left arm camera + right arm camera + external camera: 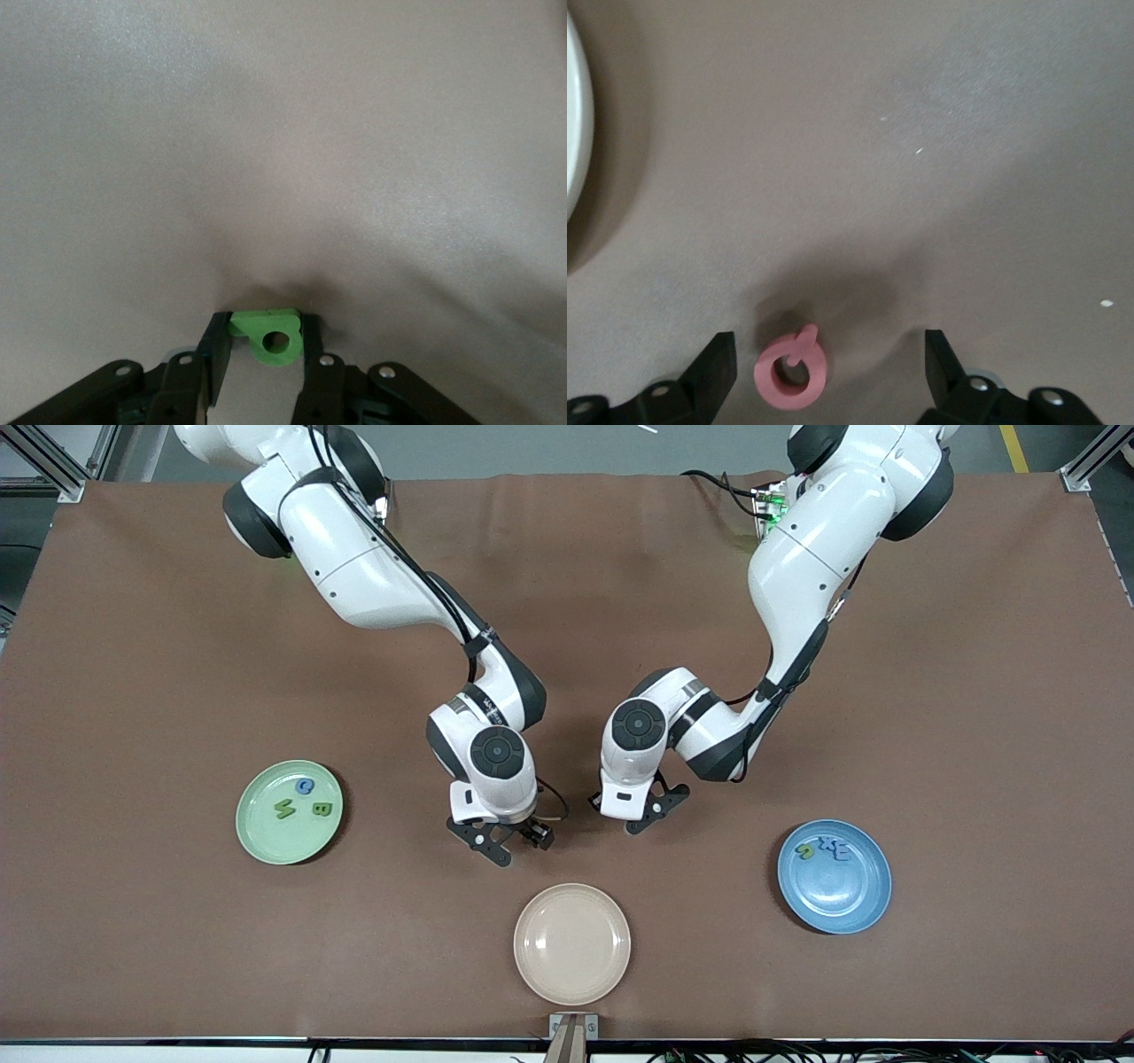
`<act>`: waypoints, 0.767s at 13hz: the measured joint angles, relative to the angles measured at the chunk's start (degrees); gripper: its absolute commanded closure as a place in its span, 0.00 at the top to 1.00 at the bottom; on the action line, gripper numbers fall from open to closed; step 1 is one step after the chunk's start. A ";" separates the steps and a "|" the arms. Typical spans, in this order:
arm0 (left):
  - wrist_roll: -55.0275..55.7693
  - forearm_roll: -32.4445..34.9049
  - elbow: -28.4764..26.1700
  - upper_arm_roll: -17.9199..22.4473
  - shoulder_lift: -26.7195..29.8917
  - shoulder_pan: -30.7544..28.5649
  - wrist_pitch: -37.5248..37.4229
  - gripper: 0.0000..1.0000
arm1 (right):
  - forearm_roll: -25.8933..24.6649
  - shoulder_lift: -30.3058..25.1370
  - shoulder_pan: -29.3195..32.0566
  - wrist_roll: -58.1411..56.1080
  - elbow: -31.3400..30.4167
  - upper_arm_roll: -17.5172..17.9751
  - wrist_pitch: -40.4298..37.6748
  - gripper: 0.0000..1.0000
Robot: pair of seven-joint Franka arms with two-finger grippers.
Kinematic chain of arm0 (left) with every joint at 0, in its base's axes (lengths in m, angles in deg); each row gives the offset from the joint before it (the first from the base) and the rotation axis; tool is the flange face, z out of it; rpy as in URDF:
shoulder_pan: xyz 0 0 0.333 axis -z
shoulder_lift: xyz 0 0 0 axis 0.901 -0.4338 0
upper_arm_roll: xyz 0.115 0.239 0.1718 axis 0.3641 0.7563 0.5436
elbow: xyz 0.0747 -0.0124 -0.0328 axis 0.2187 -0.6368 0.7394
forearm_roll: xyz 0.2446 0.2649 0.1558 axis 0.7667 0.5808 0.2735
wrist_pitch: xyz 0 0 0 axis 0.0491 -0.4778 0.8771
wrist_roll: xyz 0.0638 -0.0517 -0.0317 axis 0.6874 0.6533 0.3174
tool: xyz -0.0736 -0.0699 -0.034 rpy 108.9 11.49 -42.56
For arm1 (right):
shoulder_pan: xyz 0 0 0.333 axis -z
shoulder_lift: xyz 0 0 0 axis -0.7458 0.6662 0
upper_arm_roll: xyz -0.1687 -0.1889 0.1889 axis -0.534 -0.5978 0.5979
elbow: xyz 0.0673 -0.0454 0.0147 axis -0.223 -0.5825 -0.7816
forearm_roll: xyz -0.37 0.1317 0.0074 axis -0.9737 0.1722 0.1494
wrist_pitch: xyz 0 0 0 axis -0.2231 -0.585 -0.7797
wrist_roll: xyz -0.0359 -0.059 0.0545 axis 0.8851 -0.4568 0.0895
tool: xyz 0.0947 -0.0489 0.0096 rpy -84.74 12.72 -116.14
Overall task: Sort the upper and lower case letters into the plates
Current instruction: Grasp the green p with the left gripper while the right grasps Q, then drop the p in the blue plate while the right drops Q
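Observation:
My left gripper (634,817) is down at the middle of the table, and in the left wrist view the left gripper (264,320) is shut on a small green letter (270,336) with a round hole. Beside it, my right gripper (507,843) is also low; in its wrist view the right gripper (829,341) stands open around a pinkish-red ring-shaped letter (791,376) lying on the cloth. The mint green plate (270,841), toward the right arm's end, holds three letters (304,786). Three more letters (833,849) lie in the blue plate (837,899), toward the left arm's end.
A cream-beige plate (572,943) sits near the table's front edge, nearer the front camera than both grippers; its rim (574,133) shows in the right wrist view. A brown cloth (567,602) covers the table.

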 measured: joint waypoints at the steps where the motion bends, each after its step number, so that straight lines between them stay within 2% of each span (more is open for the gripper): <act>1: 0.00 0.00 0.39 0.10 0.03 -0.17 0.01 0.01 | 0.00 0.24 -0.42 0.40 0.00 -0.02 0.44 0.77; 3: -0.41 0.18 1.43 0.43 0.69 -1.27 -0.41 0.01 | 0.00 0.67 -0.94 0.76 0.03 -0.11 1.17 0.64; 4: -2.04 0.48 1.77 0.55 1.55 -2.65 -1.25 0.01 | -0.02 0.70 -1.07 0.76 0.12 -0.23 1.20 0.50; 6: -7.48 0.50 1.86 0.51 3.88 -6.00 -3.13 0.01 | -0.02 0.69 -1.12 0.76 0.52 -0.27 0.96 0.13; 7: -9.93 0.50 1.85 0.48 4.96 -7.44 -4.14 0.01 | -0.02 0.68 -1.13 0.76 0.76 -0.27 0.80 0.01; 10: -18.89 0.51 1.81 0.52 6.92 -11.76 -8.32 0.00 | -0.01 0.75 -0.97 0.51 1.23 -0.54 0.55 0.00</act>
